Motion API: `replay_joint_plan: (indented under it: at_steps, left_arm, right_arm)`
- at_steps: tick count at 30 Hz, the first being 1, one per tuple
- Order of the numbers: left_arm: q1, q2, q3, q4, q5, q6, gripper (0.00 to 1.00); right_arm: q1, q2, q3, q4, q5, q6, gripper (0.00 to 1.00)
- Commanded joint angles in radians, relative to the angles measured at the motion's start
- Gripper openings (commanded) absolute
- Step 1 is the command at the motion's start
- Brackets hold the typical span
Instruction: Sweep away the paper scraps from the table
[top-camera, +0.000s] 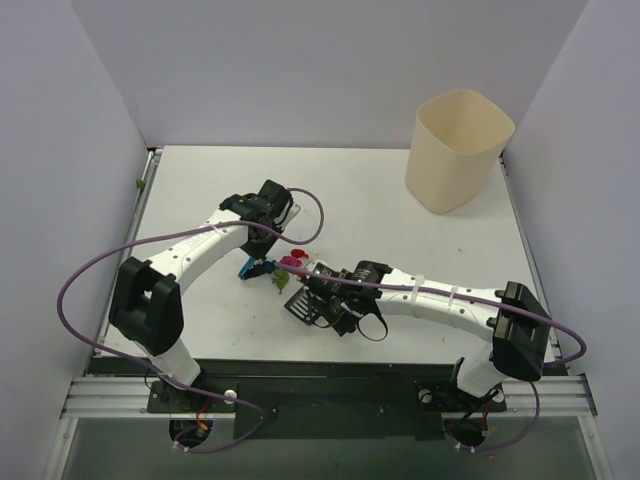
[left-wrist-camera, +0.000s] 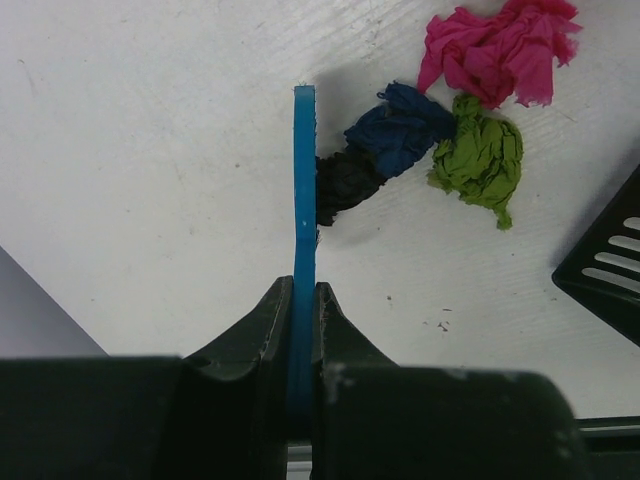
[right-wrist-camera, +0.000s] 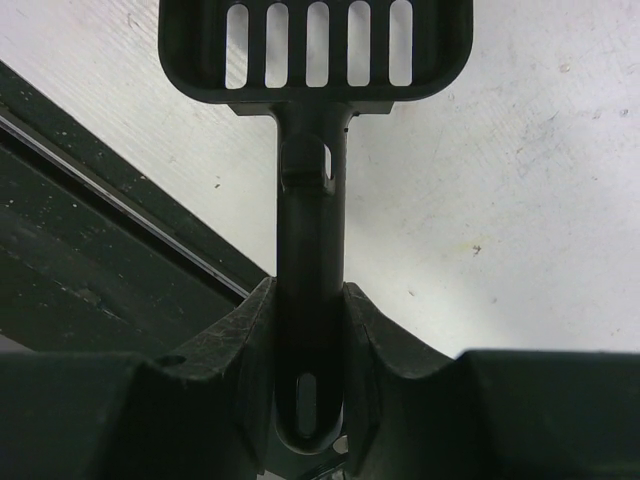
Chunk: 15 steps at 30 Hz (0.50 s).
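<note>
While both arms meet near the middle of the table (top-camera: 380, 200), the coming move turns on one relation. The paper scraps (left-wrist-camera: 400, 130) lie to one side of the blue brush (left-wrist-camera: 303, 190), the side that faces the black scoop (right-wrist-camera: 310, 230). They therefore sit between the two tools.

Left gripper (left-wrist-camera: 303, 292): jaws closed tight on the brush. The brush runs straight out from the jaws and shows edge-on as a thin, flat, rigid-looking plastic strip. Bristles are not discernible.

Scraps: the black scrap (left-wrist-camera: 345, 185) touches the strip's face and the dark blue scrap (left-wrist-camera: 405, 125) presses against the black one. The green scrap (left-wrist-camera: 480, 160) and pink scrap (left-wrist-camera: 495, 50) lie just beyond, toward the scoop. All four are soft, matte, crumpled wads of irregular outline, and I judge them very light.

Right gripper (right-wrist-camera: 308, 290): jaws clamped on the scoop's handle, a narrow stem of hard moulded black plastic pierced with holes. The slotted head extends ahead of the jaws. Whether it touches the table cannot be confirmed. In the left wrist view, one corner of the scoop stands near the green scrap but apart from it.

Judgement: the left arm is nearer the scraps. A push broadside to the strip, toward the scoop, is what the layout calls for. The table surface is white, smooth and lightly scuffed, so it should offer little drag.
</note>
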Motion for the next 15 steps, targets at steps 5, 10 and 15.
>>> replay_joint_plan:
  at_steps: [5, 10, 15]
  left_arm:
    - [-0.021, 0.035, 0.076, -0.04, 0.098, 0.024, 0.0]
    - [-0.03, 0.049, 0.091, -0.053, 0.143, 0.031, 0.0]
    - [-0.041, 0.056, 0.098, -0.056, 0.166, 0.033, 0.0]
  right_arm:
    - [0.0, 0.075, 0.123, -0.088, 0.0, 0.014, 0.0]
    - [-0.006, 0.118, 0.169, -0.117, -0.01, 0.017, 0.0]
    - [-0.021, 0.14, 0.179, -0.134, -0.01, 0.023, 0.0]
